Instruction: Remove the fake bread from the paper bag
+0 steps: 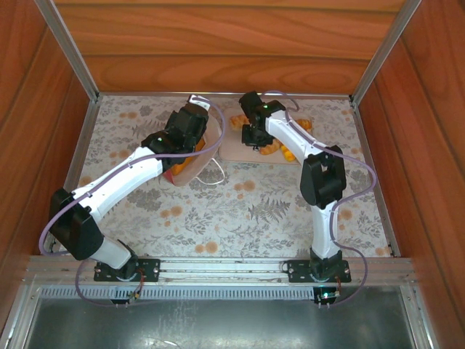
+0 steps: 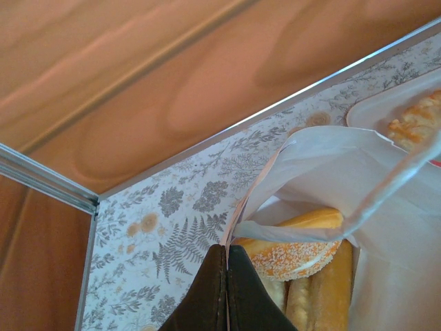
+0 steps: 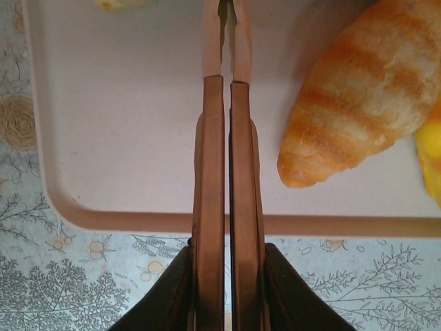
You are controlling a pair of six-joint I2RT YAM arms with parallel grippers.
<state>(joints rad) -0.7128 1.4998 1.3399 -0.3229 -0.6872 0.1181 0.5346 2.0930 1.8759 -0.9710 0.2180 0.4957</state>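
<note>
The white paper bag [image 2: 324,162] lies with its mouth open. My left gripper [image 2: 227,254] is shut on the mouth's edge, pinching the paper between its dark fingers. Inside the bag sit a sesame-topped roll [image 2: 296,256] and long golden fake bread rolls [image 2: 332,289]. From above, the left gripper [image 1: 190,125] is over the bag [image 1: 192,164]. My right gripper [image 3: 226,249] is shut on copper-coloured metal tongs [image 3: 213,172], whose arms are pressed together over the pink tray [image 3: 124,138]. A striped croissant [image 3: 365,103] lies on the tray to the right of the tongs.
The tray [image 1: 234,151] sits at the back centre with several orange pastries [image 1: 289,153] on it, under my right gripper [image 1: 254,134]. Wooden walls and metal rails [image 1: 73,54] enclose the floral tabletop [image 1: 240,211]. The bag's white cord handle [image 1: 215,179] trails on the cloth.
</note>
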